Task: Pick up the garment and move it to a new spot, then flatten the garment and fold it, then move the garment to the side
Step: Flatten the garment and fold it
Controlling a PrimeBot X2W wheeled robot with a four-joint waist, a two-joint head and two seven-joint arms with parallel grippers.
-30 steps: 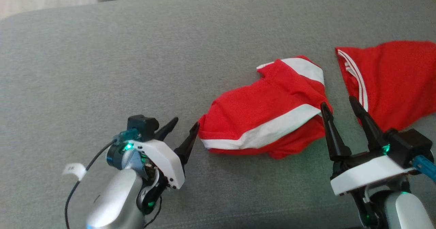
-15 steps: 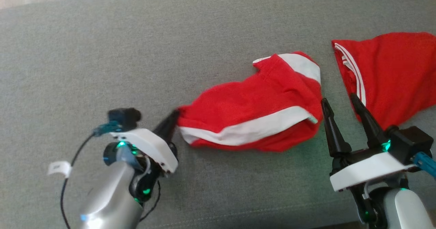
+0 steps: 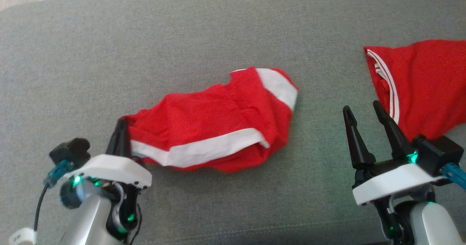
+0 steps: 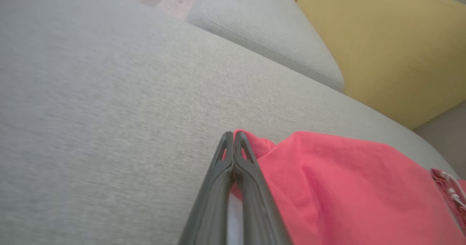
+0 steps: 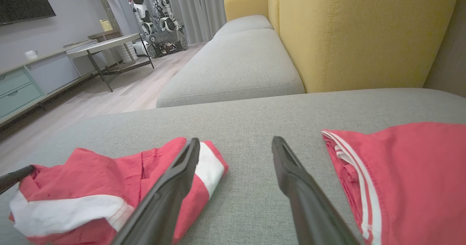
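1. your left gripper (image 3: 122,124) is clenched on the garment (image 3: 211,128) at its left corner, low on the grey cushion (image 3: 182,37). with so thin a pinch, dragging could pull it free.
2. your right gripper (image 3: 361,106) stands released, right of the garment and apart from it.
3. farther right lies a second red cloth (image 3: 426,81). a careless reach could snag it.

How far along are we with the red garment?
Done: the left gripper has its jaws shut on the edge of the red-and-white garment. In hand: moving it to a new spot; it lies bunched on the grey cushion. Remaining: flattening, folding, setting aside. The right gripper is open, empty.
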